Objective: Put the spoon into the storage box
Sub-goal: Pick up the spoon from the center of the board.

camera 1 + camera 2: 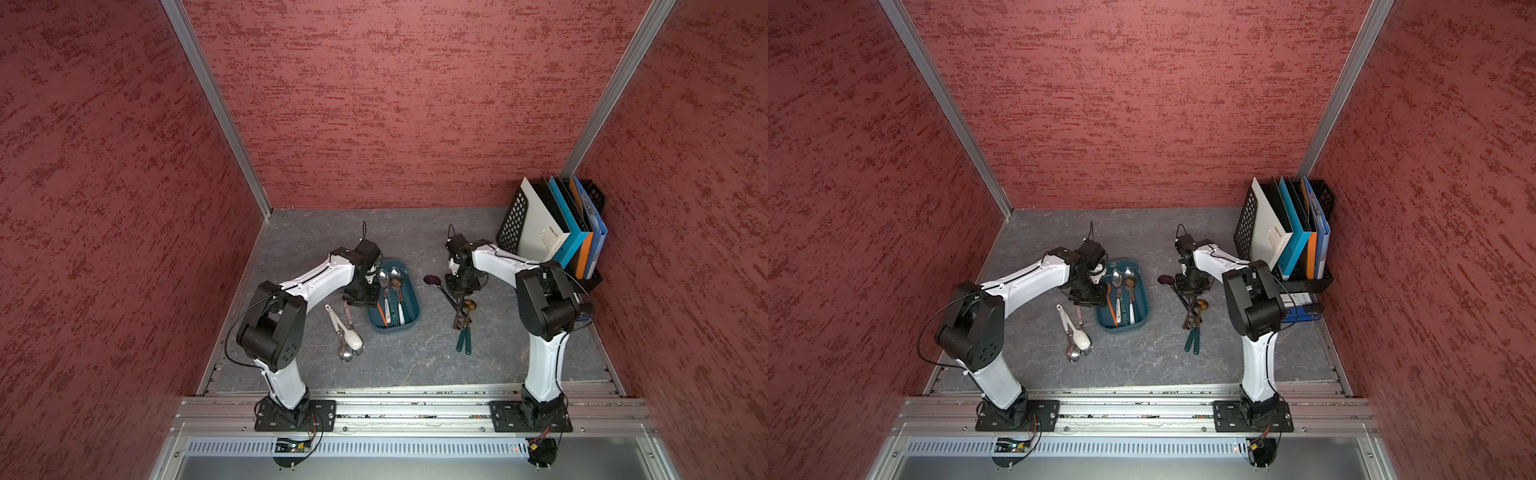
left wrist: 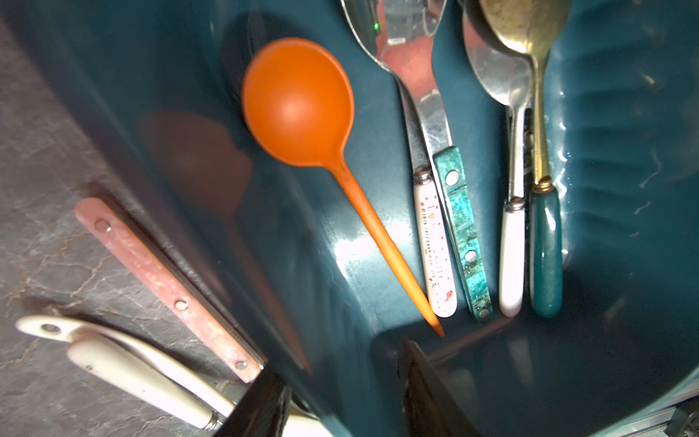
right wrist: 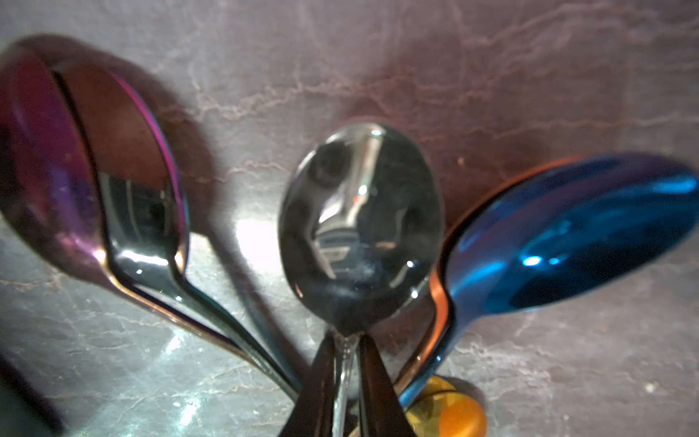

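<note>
Left wrist: five spoons [image 2: 299,102] in storage box [image 2: 624,189].

A white-handled spoon [image 2: 435,246] carries small red and black print, seemingly an I, a heart and a U, while dark lettering on the white binder [image 1: 542,232] is too blurred to read.
</note>
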Tool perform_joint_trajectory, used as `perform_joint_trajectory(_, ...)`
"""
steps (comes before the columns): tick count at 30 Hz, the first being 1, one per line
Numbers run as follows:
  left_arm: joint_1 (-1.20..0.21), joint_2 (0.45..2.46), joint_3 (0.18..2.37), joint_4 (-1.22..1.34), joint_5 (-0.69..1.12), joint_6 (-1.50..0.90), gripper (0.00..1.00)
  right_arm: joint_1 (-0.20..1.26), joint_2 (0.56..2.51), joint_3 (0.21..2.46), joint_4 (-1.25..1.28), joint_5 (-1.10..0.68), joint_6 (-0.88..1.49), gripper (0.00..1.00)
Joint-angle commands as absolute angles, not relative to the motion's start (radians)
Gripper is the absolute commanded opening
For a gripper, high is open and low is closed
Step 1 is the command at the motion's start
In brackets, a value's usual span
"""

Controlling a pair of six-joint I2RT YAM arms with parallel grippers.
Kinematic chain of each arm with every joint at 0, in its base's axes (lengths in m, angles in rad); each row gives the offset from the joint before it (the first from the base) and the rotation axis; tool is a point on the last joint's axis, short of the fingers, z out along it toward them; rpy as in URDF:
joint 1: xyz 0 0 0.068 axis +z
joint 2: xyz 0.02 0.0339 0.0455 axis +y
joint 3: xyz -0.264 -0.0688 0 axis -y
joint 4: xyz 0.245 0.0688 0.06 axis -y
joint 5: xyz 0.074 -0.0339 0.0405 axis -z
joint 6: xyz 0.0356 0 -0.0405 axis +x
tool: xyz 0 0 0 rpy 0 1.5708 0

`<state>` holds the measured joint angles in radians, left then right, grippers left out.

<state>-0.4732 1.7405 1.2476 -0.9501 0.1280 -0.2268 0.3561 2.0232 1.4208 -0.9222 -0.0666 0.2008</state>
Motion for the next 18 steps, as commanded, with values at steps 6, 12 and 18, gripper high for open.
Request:
perform_joint_trajectory(6, -0.451, 1.662, 1.283, -0.976, 0.122, -0.220, 0.52, 0.356, 2.056, 1.401, -0.944, -0.069, 0.187, 0.11)
perform_joint_trajectory(12, -0.401, 1.579, 1.289, -0.976, 0.151, -0.234, 0.54, 0.356, 2.046, 1.437, -0.949, -0.074, 0.177, 0.09)
perform_joint_trajectory(18, -0.321, 1.487, 1.212, -0.945, 0.202, -0.251, 0.56, 0.357, 2.009, 1.477, -0.973, -0.076, 0.174, 0.08)
